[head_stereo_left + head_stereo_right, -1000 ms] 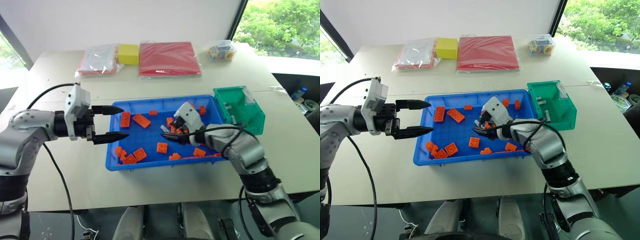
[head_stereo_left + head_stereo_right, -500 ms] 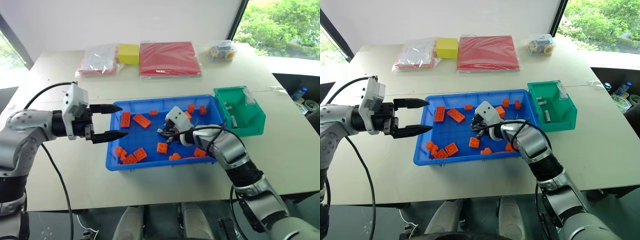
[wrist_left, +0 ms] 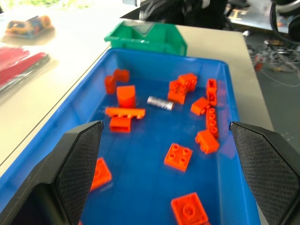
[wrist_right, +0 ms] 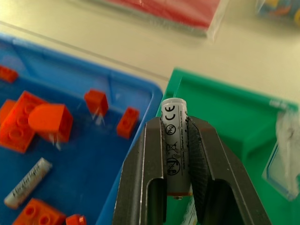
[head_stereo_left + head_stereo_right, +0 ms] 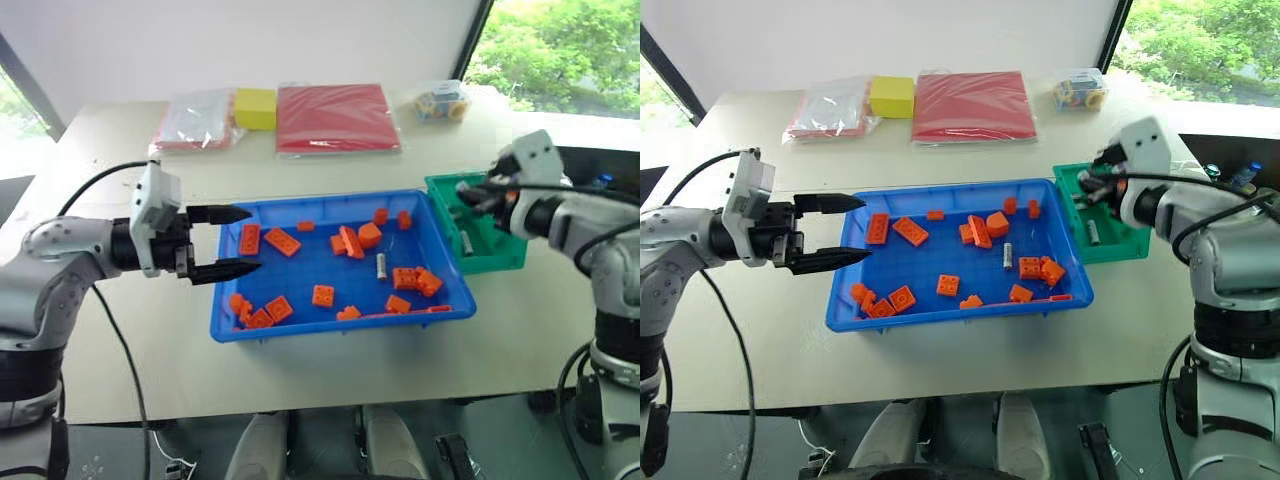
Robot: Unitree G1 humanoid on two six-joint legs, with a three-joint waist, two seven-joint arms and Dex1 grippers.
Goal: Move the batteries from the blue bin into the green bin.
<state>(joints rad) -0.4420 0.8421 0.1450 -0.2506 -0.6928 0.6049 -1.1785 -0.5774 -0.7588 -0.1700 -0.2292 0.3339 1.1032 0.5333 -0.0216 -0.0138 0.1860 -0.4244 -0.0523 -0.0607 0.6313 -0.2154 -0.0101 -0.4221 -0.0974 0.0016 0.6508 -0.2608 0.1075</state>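
Battery held (image 4: 175, 145): clamped between the closed fingers of the right gripper (image 5: 1092, 187), long axis running along the fingers, over the near-left wall of the green bin (image 5: 1137, 241).
Coming move: my judgement, carry it a little right and let go.
Battery left (image 5: 1007, 256): lies in the blue bin (image 5: 940, 316), right of centre, among orange bricks (image 5: 948, 285).
Nearer arm: right.
Left gripper (image 5: 845, 230): open, empty, at the blue bin's left rim.
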